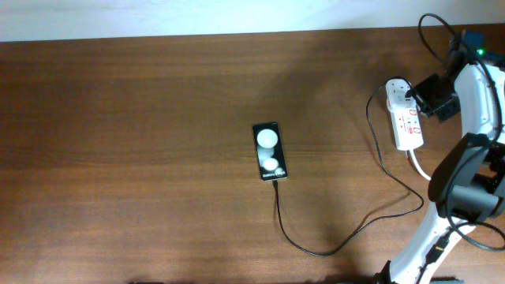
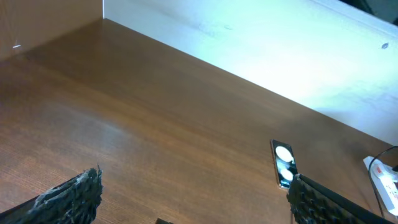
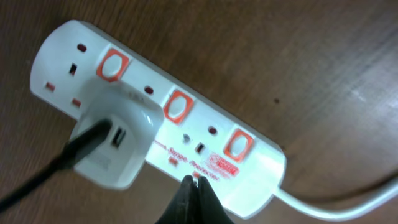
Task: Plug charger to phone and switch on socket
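The phone (image 1: 269, 151) lies in the middle of the table, glossy black with two lamp reflections; it also shows in the left wrist view (image 2: 282, 163). The thin black charger cable (image 1: 331, 251) runs from the phone's near end in a loop to the white adapter (image 3: 115, 143) plugged into the socket (image 1: 405, 118). The socket (image 3: 249, 168) is a white strip with three red switches. My right gripper (image 3: 194, 182) is shut, its tips over the strip's near edge, below the middle switch. My left gripper (image 2: 196, 199) is open and empty over bare table.
The socket's thick white cord (image 3: 348, 208) leaves its near end and curves toward the right arm's base (image 1: 465, 197). A white wall (image 2: 261, 43) borders the table's far edge. The wooden table (image 1: 126, 158) is bare to the left of the phone.
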Controlling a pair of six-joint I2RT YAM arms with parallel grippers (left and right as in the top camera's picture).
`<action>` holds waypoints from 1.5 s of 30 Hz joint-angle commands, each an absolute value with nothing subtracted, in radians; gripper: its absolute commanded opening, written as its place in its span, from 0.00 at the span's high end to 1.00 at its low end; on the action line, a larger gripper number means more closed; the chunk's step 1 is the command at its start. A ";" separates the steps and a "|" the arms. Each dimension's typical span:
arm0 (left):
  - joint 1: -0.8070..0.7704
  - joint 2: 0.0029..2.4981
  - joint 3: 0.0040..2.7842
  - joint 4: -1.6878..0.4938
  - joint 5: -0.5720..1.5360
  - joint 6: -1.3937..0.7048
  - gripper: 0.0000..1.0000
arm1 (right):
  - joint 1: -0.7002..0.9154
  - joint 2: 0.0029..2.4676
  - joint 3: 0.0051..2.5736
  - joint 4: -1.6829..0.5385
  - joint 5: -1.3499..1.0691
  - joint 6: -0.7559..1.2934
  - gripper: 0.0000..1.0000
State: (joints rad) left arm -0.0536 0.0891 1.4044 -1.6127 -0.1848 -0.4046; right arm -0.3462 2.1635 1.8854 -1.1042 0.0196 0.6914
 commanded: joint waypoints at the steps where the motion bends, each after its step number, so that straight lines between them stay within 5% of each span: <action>1: -0.049 0.074 1.402 -1.610 -0.196 -0.411 0.01 | -0.349 2.215 1.910 -1.068 -0.013 0.688 0.96; 21: -0.049 0.007 1.408 -1.618 -0.196 -0.411 0.01 | -0.346 2.312 1.909 -0.940 -0.035 0.688 0.96; 45: -0.049 0.007 1.408 -1.629 -0.210 -0.413 0.01 | -0.290 2.355 1.908 -1.167 -0.033 0.631 0.96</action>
